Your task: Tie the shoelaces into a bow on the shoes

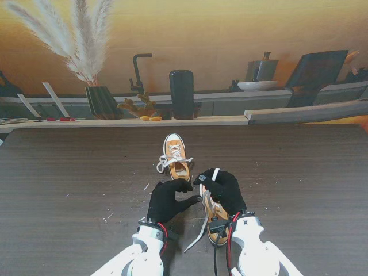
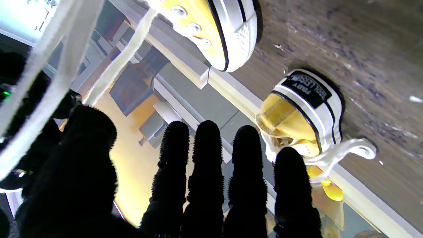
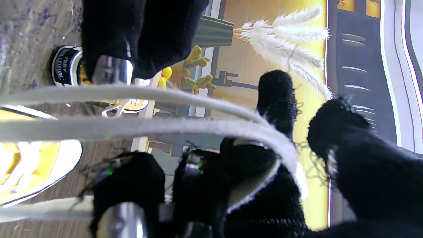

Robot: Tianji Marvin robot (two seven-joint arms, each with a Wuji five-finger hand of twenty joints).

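Dark wood bench (image 1: 69, 172), two yellow shoes (image 1: 175, 156), right robot hand (image 1: 225, 190) pinching one white lace (image 3: 185, 129), left robot hand (image 1: 167, 200) spread, holding nothing.

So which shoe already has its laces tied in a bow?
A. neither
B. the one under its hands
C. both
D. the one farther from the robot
D: the farther shoe shows a finished bow, while the nearer shoe has a loose lace draped over the right hand.

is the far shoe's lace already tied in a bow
Yes, in the stand view the far shoe has a white bow knotted across its opening.
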